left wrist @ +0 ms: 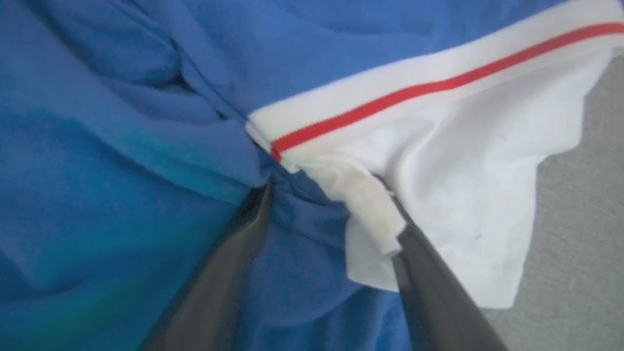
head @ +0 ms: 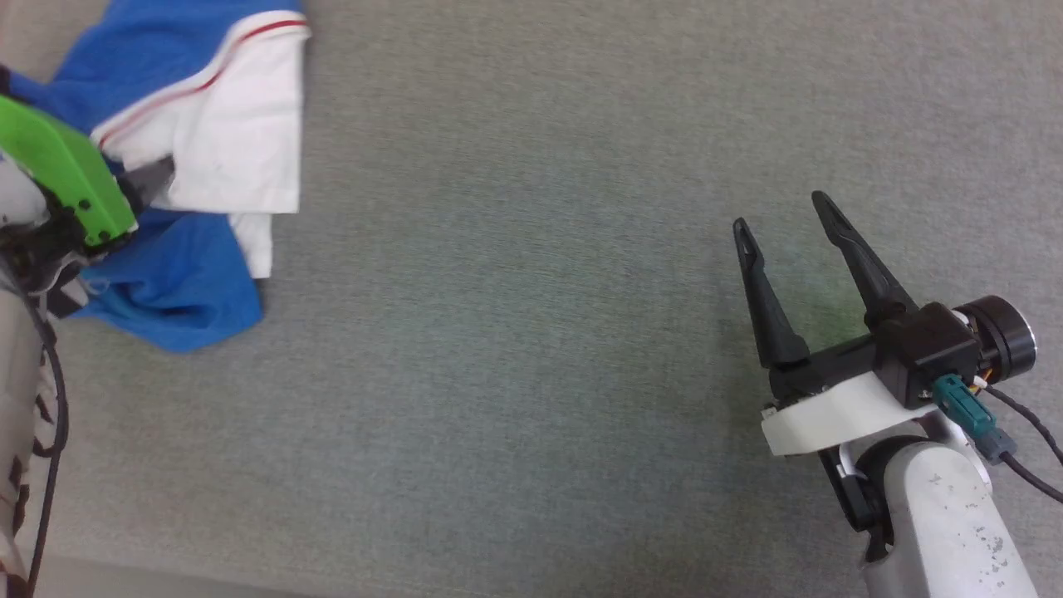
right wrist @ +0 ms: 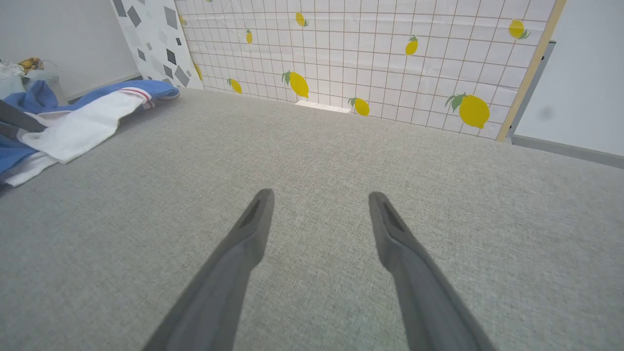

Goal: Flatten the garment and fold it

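Lying crumpled at the left edge of the grey bench (head: 531, 374), the blue shirt (head: 187, 291) has its white sleeve (head: 241, 141) with red-striped trim folded on top. The left end effector (left wrist: 324, 204) is pushed into it, fingers spread, with blue cloth bunched between them and the sleeve draped over one. The right end effector (head: 779, 212) hovers well apart over bare bench, fingers wide, holding nothing.
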Tool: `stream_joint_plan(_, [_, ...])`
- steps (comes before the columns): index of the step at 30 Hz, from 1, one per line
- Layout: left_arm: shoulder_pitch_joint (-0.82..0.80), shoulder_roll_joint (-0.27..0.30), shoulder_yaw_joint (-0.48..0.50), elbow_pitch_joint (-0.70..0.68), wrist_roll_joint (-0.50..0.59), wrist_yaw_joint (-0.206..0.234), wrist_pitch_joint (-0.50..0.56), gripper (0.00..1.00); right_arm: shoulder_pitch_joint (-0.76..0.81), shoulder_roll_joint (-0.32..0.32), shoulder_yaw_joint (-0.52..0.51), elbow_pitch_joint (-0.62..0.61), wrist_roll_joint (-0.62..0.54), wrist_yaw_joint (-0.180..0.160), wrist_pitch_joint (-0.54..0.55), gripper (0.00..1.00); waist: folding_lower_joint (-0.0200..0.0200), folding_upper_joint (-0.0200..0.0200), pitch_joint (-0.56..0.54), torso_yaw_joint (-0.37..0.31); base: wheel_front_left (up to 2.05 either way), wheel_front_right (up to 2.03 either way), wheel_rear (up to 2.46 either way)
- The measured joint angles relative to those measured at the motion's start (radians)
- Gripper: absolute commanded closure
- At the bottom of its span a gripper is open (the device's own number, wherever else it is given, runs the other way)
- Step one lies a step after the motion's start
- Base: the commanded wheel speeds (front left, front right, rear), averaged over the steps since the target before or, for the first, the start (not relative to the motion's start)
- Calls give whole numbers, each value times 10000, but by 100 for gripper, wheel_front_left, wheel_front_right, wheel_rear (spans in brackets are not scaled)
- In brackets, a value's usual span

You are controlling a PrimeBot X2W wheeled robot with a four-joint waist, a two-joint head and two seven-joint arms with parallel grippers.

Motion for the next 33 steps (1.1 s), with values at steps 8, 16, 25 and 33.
stream_joint_plan(8, [-180,169,228,725,-420,38,583,100,-8,-2,-40,92,117,0,-21,0,-1,0,236,-412,0,0,0])
stream_joint_plan(16, [-222,33,-203,920,255,224,-702,100,29,-2,-148,347,360,0,-121,0,0,0,-262,-359,0,0,0])
stream_joint_plan(25, [-533,324,-428,784,1517,583,-3963,100,608,2,-451,686,784,0,-378,0,-1,0,-1437,-156,0,0,0])
stream_joint_plan(33, [-1120,598,-596,491,2685,1080,-7164,100,1208,2,-740,805,1290,0,-596,0,-1,0,-2678,-4,0,0,0])
